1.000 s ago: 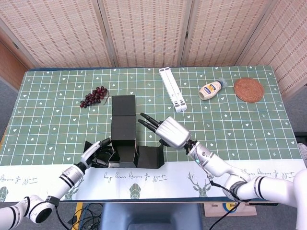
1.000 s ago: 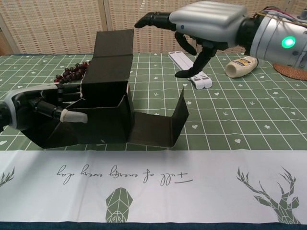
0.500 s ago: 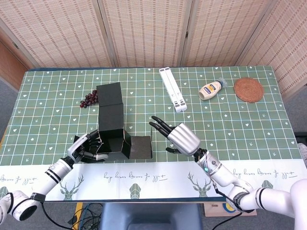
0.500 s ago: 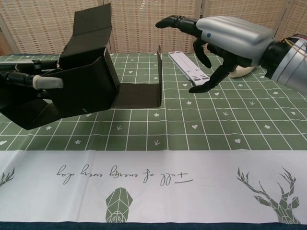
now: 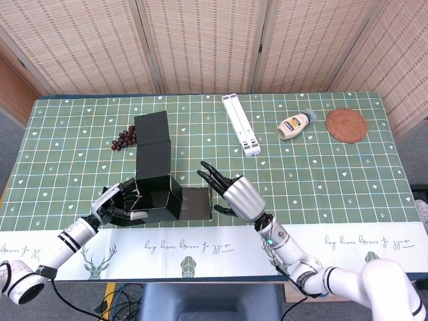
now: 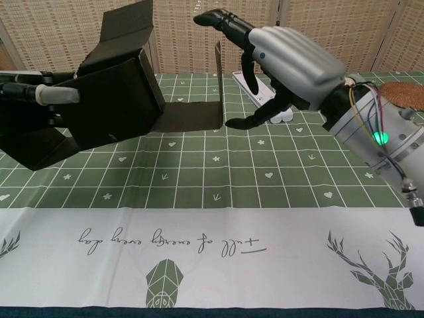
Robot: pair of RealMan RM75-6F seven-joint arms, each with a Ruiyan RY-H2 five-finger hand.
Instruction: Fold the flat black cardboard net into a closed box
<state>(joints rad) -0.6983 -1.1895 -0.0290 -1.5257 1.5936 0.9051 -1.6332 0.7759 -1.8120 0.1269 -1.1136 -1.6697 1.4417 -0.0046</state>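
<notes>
The black cardboard net (image 5: 158, 190) is partly folded into an open box (image 6: 112, 109), tilted, with a tall flap (image 5: 152, 142) rising at its back. My left hand (image 5: 119, 204) grips its left side, thumb over the front wall (image 6: 56, 95). To the right a flat panel (image 6: 189, 116) ends in an upright flap (image 6: 218, 83). My right hand (image 5: 235, 194) hovers open just right of that flap, fingers (image 6: 228, 23) spread and pointing toward it, holding nothing.
Grapes (image 5: 124, 138) lie behind the box. A white folding stand (image 5: 242, 125), a mayonnaise bottle (image 5: 295, 125) and a woven coaster (image 5: 346, 125) sit at the back right. A white printed runner (image 6: 212, 248) covers the table's front edge.
My right hand has stayed about where it was, close to the upright right flap. The left hand still grips the box, which shifted slightly left and stays tilted.
</notes>
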